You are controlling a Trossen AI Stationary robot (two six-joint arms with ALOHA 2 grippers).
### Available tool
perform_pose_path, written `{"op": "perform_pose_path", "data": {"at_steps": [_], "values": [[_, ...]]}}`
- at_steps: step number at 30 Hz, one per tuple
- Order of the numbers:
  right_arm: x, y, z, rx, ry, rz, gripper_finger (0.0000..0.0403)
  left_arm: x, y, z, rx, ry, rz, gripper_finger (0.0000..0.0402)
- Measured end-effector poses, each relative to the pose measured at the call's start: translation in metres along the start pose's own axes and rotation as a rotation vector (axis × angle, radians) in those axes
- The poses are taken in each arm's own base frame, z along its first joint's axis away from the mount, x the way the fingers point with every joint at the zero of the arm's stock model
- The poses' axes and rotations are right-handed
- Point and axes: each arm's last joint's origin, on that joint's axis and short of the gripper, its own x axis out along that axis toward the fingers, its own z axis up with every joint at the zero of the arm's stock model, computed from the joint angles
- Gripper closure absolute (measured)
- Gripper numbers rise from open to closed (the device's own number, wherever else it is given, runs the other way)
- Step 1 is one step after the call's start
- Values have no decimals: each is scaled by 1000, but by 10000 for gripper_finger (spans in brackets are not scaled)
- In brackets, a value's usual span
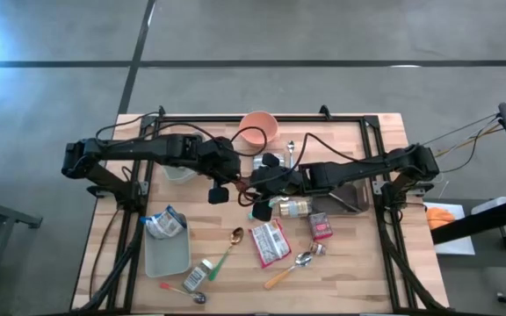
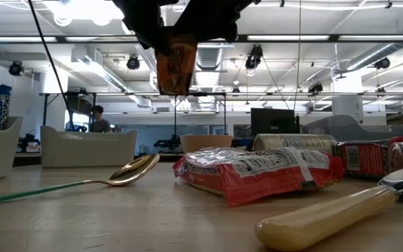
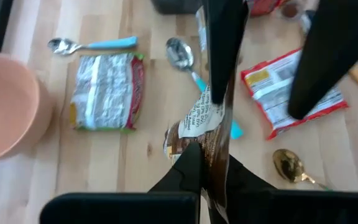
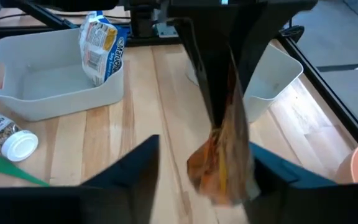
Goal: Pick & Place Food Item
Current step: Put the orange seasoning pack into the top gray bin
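**Mid-air handoff: snack packet up, not placed yet**

High view: both arms meet over the middle of the frame. The left gripper (image 1: 235, 180) and right gripper (image 1: 255, 183) sit nearly touching above the table (image 1: 358, 263). The white bin (image 1: 167, 248) at lower left already holds a blue-and-white bag (image 1: 163, 223).

Low view: an orange-brown snack packet (image 2: 175, 66) hangs at top centre, well clear of the wood.

Left wrist view: the left fingers are pinched tight on the packet's top edge.

Right wrist view: the right jaws stand apart either side of the packet, not gripping it as far as I can see.

So I'd say the pick is done, and the placing is still to do.
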Motion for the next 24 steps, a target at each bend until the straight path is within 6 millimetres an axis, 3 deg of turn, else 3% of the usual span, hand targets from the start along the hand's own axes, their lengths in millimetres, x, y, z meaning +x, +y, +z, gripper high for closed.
{"op": "perform_pose_path", "data": {"at_steps": [5,12,17,24], "values": [[-4,-2,-2,45,29,-47,144,-12,1,-5,-42,21,63,401],[-17,-4,-15,143,143,-191,121,-45,14,-19,-154,21,216,401],[-19,9,-28,120,190,-173,121,-60,41,-37,-324,1,328,401],[-20,27,-56,87,253,-150,121,-50,93,-79,-601,68,464,401]]}}
